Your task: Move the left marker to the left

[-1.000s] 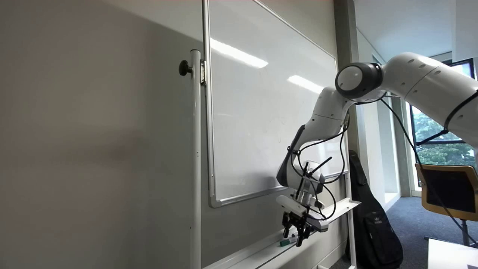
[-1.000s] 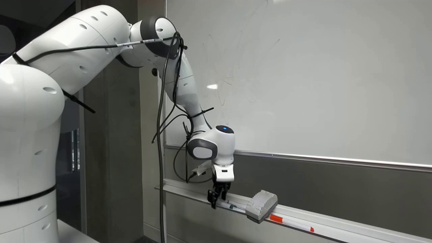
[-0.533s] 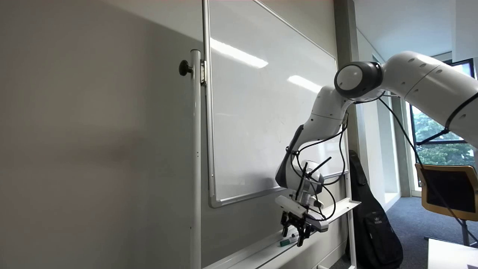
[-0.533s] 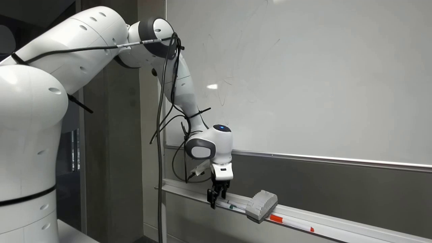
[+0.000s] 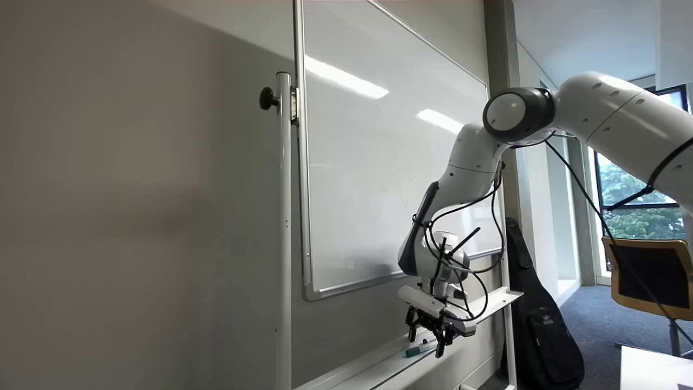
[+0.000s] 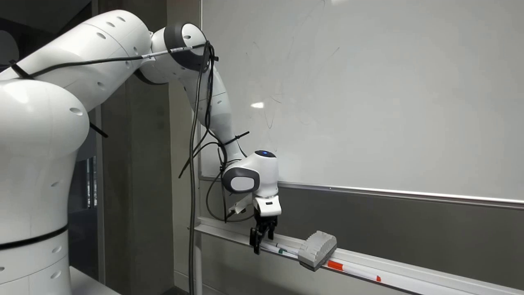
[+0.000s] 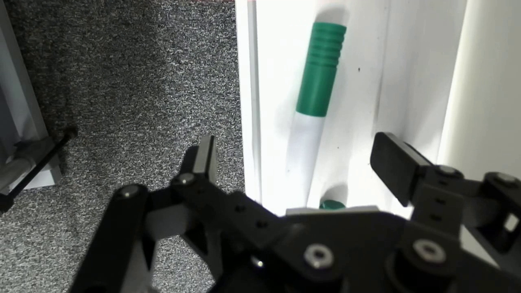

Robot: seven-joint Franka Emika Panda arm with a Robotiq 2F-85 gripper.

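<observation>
Marker [image 7: 311, 115], green-capped, lies nearly lengthwise in the tray [image 7: 354, 114] below the whiteboard [image 6: 389, 102]. I have the gripper [image 7: 302, 162] set crosswise, jaws spread apart to either side, presumably so closing will pinch the barrel.

Nothing is legible, the pale mark [image 5: 547, 319] on the black bag [image 5: 540, 333] being too small

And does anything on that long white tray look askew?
Yes: in an exterior view, the grey ridged whiteboard eraser sits at a slant across the long white tray, seeming to jut past its front edge.
</observation>
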